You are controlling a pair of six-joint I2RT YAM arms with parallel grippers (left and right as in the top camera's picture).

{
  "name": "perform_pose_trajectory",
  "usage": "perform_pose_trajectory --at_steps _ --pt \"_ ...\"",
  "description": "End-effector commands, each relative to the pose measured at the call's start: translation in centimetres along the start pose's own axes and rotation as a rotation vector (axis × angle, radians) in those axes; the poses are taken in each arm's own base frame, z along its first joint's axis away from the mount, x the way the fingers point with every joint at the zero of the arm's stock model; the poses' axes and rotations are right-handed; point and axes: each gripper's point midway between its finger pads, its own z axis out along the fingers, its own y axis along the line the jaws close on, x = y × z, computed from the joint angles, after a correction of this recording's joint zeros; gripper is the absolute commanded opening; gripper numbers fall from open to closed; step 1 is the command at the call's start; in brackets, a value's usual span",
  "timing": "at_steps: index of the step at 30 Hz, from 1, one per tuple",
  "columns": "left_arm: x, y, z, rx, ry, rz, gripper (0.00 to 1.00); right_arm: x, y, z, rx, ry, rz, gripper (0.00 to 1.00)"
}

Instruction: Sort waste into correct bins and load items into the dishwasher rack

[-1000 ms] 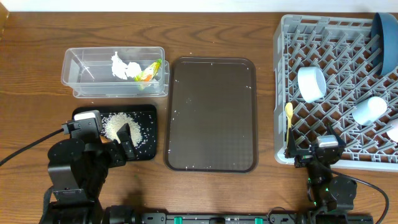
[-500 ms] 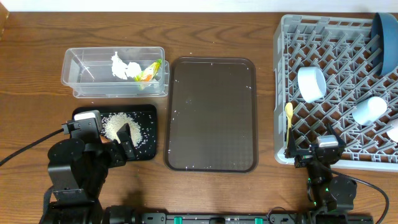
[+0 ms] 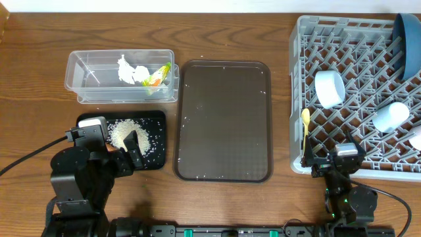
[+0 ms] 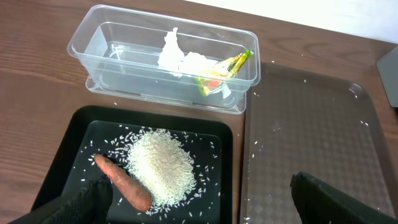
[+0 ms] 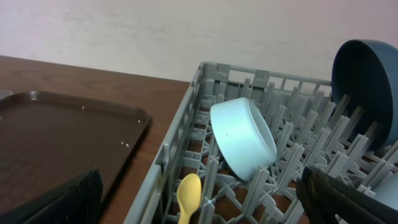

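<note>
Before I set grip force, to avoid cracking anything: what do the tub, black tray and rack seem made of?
Tub: clear, glossy plastic; the table shows through its walls. Black tray: probably plastic, smooth with a slight sheen, though the look leaves it open. Rack: grey moulded plastic, matte; uniform pegs and lattice without shine.

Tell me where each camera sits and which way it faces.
Overhead: above the table, looking straight down; left arm and right arm at bottom edge.
Left wrist: high over the black tray, facing the clear tub; left fingers in bottom corners.
Right wrist: at the rack's corner, facing the wall; right fingers likewise.
Shared by all: the brown tray.
</note>
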Motion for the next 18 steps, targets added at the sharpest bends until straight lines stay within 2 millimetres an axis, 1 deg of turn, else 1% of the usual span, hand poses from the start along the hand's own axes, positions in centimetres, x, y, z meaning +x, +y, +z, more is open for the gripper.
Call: perform_pose_trajectory --at_steps 1,8,13,16,18 --pt "0.0 0.2 0.0 -0.01 -0.004 0.008 0.94 0.0 -0.3 0.0 0.015 -0.002 -0.013 0.99" --pt "0.0 0.2 0.0 -0.009 -0.003 0.008 0.94 0.0 -0.3 0.0 0.015 -0.002 -0.013 0.99" --pt "0.5 1.1 -0.4 -0.056 -0.003 0.008 0.94 0.0 -0.3 0.0 0.015 -0.002 -0.013 0.99" --pt "1.4 1.3 -0.3 -0.063 -0.009 0.008 0.94 0.0 -0.3 0.0 0.015 -0.002 -0.014 0.99" --pt "2.2 1.5 0.2 -0.061 -0.018 0.008 0.94 0.0 -0.3 0.0 0.015 -0.002 -0.013 0.99"
